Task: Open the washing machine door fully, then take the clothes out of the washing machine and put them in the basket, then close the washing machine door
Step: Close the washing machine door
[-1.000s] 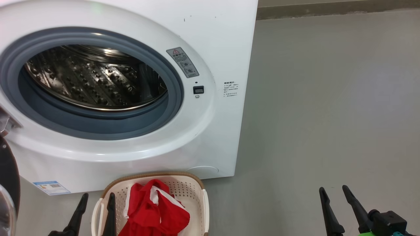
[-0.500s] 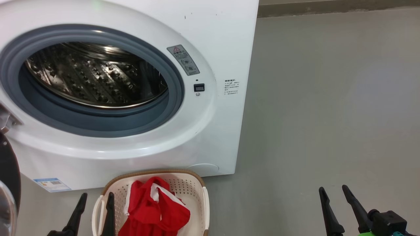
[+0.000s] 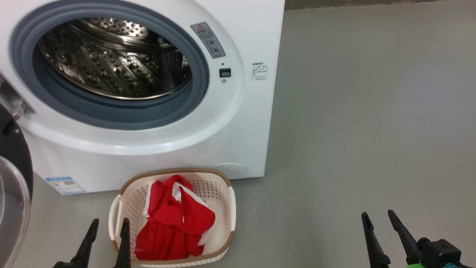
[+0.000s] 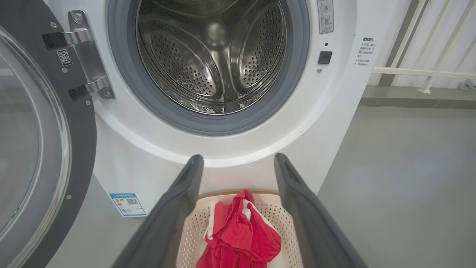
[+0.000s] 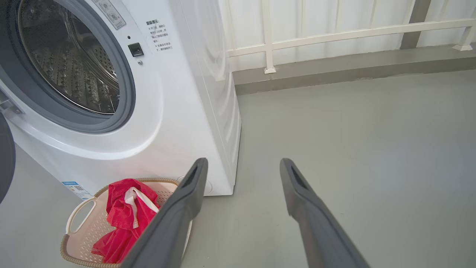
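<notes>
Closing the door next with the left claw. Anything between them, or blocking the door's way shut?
Nothing visible between the left claw and the washing machine door. No fabric hangs over the grey rubber ring. The basket of clothes sits on the floor before the machine; whether the door clears it I cannot tell.

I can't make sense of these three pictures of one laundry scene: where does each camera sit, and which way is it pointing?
Head view: on the robot's head, looking forward and down at the washer, basket and floor; left claw and right claw at the bottom.
Left wrist view: on the left wrist, facing into the drum, open door at left; its own fingers show.
Right wrist view: on the right wrist, facing the washer's right corner, floor, railing; its own fingers show.
Shared: clothes in the basket.
</notes>
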Motion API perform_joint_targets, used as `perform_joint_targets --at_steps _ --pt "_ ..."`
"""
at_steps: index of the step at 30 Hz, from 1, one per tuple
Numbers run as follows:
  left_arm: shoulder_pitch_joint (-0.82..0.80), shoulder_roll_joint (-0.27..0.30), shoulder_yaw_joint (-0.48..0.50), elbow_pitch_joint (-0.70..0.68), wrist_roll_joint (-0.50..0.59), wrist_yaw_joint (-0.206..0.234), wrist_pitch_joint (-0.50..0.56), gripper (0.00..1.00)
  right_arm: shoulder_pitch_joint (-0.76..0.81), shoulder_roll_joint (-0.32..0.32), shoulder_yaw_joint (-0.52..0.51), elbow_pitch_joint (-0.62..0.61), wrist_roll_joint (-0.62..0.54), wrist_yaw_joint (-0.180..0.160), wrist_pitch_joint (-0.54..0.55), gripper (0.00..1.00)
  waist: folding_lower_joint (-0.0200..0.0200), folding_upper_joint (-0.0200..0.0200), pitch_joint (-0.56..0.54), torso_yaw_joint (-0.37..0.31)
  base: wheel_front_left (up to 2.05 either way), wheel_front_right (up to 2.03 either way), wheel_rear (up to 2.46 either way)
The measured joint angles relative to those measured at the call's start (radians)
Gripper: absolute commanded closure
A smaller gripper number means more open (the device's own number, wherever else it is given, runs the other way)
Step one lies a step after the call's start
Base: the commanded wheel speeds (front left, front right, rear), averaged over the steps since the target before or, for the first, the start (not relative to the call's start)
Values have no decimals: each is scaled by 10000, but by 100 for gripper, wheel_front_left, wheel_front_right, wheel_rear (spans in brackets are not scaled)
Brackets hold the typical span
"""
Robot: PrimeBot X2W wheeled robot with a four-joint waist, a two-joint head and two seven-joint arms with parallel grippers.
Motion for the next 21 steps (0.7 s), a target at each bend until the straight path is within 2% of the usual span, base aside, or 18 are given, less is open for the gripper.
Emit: perform_joint_targets --at_steps 6,21 --pt "0 -2 -2 -59 0 0 0 0 0 0 -2 0 -2 0 0 0 0 0 40 20 -63 63 0" --pt "-75 -4 38 21 -77 0 0 0 -23 2 -13 -29 -2 0 0 0 0 0 123 111 -1 1 0"
